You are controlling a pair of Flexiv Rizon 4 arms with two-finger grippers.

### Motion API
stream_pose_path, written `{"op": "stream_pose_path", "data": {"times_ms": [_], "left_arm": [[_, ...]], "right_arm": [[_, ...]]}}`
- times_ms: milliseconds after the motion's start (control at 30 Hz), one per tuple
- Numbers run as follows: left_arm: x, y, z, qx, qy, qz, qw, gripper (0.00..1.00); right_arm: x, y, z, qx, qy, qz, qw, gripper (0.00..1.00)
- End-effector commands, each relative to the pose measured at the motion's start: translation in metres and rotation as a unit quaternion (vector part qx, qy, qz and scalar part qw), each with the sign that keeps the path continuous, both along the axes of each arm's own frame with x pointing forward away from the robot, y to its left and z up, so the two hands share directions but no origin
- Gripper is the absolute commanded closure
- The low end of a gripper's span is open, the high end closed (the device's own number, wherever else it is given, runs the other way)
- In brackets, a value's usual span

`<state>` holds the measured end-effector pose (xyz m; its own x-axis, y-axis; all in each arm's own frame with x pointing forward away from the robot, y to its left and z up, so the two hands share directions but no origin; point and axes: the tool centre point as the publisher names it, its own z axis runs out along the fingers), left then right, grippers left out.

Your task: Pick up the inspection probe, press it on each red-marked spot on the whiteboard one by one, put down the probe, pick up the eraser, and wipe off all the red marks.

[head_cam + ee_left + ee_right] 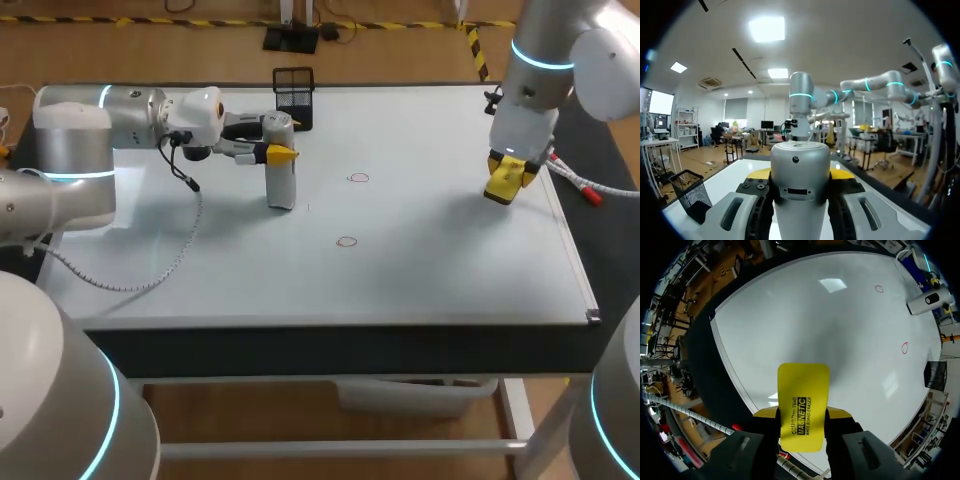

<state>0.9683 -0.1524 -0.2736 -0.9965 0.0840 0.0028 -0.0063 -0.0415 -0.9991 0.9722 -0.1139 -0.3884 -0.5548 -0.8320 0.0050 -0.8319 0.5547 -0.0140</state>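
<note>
Left wrist view first: the left gripper (800,175) is seen clamped on the probe (800,165), a yellow tip pressed against each side of the silver-white body. The probe is held upright, its lower end down at the whiteboard (430,260), though contact cannot be confirmed. Over on the other side, the right gripper (802,412) is closed around the yellow eraser (803,390), which is carried flat-faced over the board, just inside its right edge.

Counts are taken: one probe, one eraser, two grippers, one container. Two red marks (359,178) are counted as well, small ringed outlines, the nearer mark (347,241) lying towards the front edge. Both are placed in the middle of the board, to the right of the probe and well apart from the eraser.

A broad stretch of bare board is left between the two grippers and along the front edge. A pale cable (150,270) is draped across the left part of the board.

One black mesh basket (293,95) is stood at the far edge, just behind the probe; its contents cannot be made out.
</note>
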Motion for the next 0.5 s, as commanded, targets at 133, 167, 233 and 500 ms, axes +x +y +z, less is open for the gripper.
{"op": "stream_pose_path", "data": {"times_ms": [133, 167, 233, 500], "left_arm": [[-0.002, -0.001, 0.003, 0.002, -0.002, 0.001, 1.0, 1.0], [-0.002, -0.001, 0.004, 0.001, -0.003, 0.002, 1.0, 1.0], [-0.002, -0.002, 0.007, -0.001, -0.005, 0.002, 1.0, 1.0], [0.004, 0.003, 0.029, 0.001, -0.022, 0.007, 1.0, 1.0]], "right_arm": [[0.001, 0.0, 0.0, -0.002, 0.0, 0.001, 1.0, 1.0], [0.001, 0.0, 0.0, -0.002, 0.0, 0.001, 1.0, 1.0], [0.001, 0.0, 0.0, -0.002, 0.0, 0.001, 1.0, 1.0], [0.001, 0.0, 0.0, -0.002, 0.0, 0.001, 1.0, 1.0]]}}
